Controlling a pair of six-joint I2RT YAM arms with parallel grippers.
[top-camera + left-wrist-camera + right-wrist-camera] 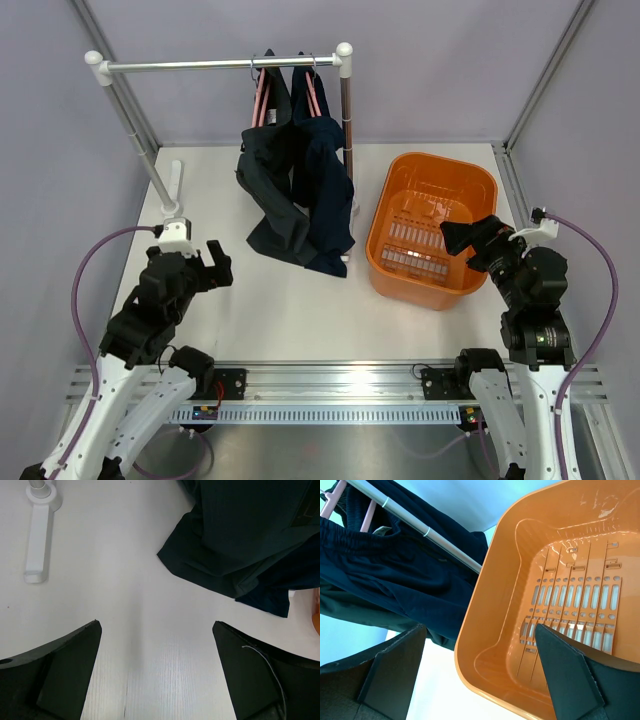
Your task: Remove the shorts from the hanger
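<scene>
A white table [300, 310] stands between pale lilac walls [450, 70]. At its far side a metal rack [200, 66] carries pink hangers [262, 100]. The shorts [300, 190] hang from them, hems pooled on the table. An orange basket [440, 158] stands just right of them. The left gripper [220, 265] hovers over bare table and the right gripper [458, 238] over the basket's right side. Both gape wide, holding nothing.

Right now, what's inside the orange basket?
Nothing that I can see: the orange basket shows only its bare slotted floor. The right gripper hangs open over its right side and hides a small part of the floor there.
</scene>
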